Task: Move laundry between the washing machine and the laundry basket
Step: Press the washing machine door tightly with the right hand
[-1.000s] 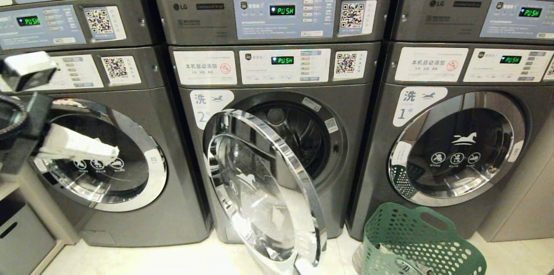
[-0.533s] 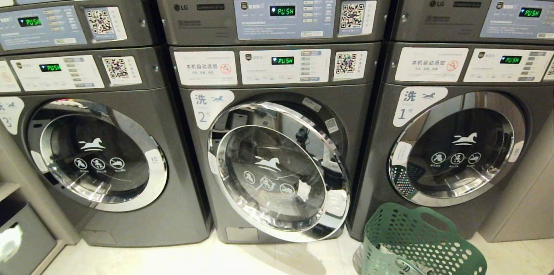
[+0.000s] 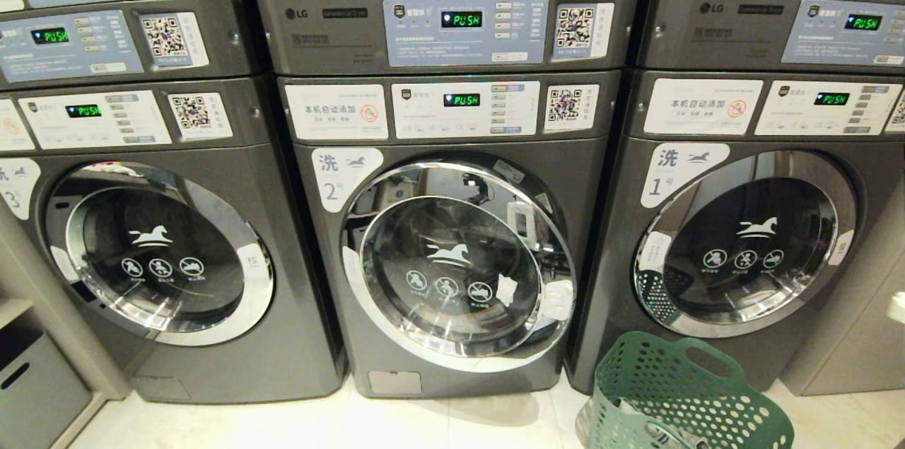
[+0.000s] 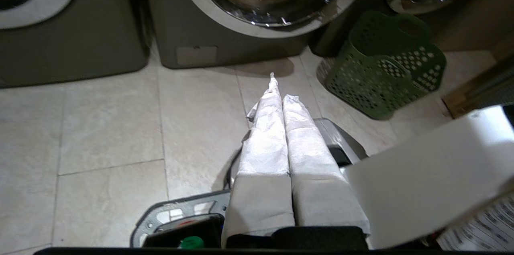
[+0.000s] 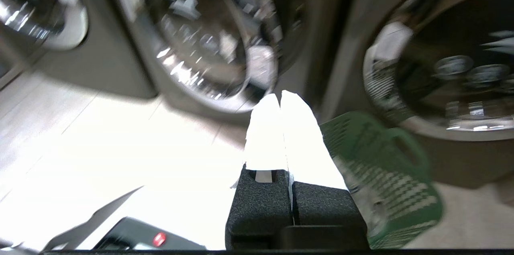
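Observation:
The middle washing machine [image 3: 452,364], marked 2, has its round chrome door [image 3: 452,272] swung almost flat against its front. A green perforated laundry basket [image 3: 679,399] stands on the floor to its right, with something grey low inside it. No other laundry shows. My left gripper [image 4: 281,92] is shut and holds nothing. It hangs over the floor tiles, pointing toward the foot of that machine. My right gripper [image 5: 280,96] is shut and empty too, aimed between the door [image 5: 209,46] and the basket [image 5: 385,166]. Only a bit of my right arm is in the head view, at the right edge.
Two more grey machines flank the middle one, the left machine [image 3: 155,251] and the right machine [image 3: 742,244], both with doors shut. A grey cabinet [image 3: 35,385] stands at the lower left. Pale floor tiles [image 4: 108,126] lie before the machines, with my base [image 4: 345,142] below the left gripper.
The middle machine's door has swung from wide open to nearly shut. My left arm, at the left edge of the head view a second ago, has dropped out of it.

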